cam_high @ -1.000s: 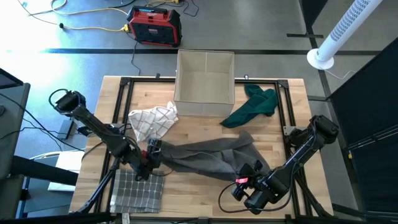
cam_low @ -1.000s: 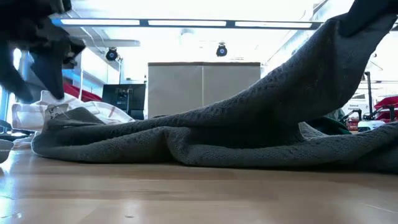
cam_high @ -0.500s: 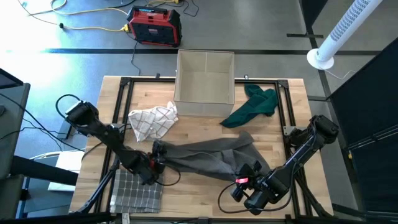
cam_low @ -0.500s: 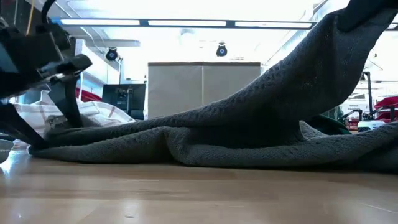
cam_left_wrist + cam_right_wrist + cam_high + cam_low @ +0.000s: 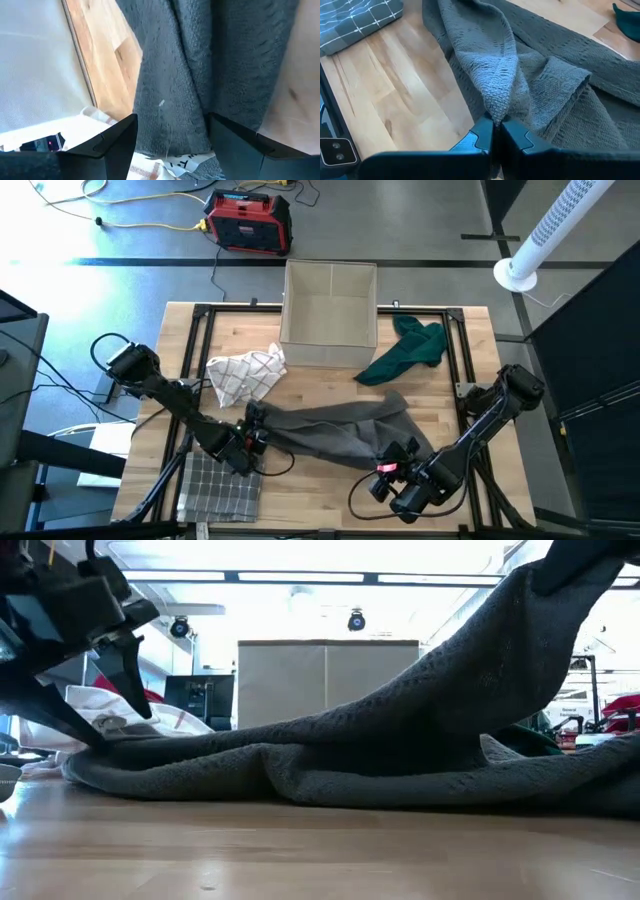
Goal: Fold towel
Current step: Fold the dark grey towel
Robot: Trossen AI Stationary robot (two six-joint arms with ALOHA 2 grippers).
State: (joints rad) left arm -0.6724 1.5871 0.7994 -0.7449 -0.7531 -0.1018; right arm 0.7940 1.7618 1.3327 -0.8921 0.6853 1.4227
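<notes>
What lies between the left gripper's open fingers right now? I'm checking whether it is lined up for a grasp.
In the left wrist view, the grey towel runs between the left gripper's open fingers, not yet clamped.

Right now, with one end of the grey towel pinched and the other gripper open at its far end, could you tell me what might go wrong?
1. The left gripper is open astride the grey towel beside the white checked cloth; closing might catch both.
2. The right gripper pinches only a small fold, which could slip under tension.
3. The bunched middle could fold in wrinkles.
</notes>
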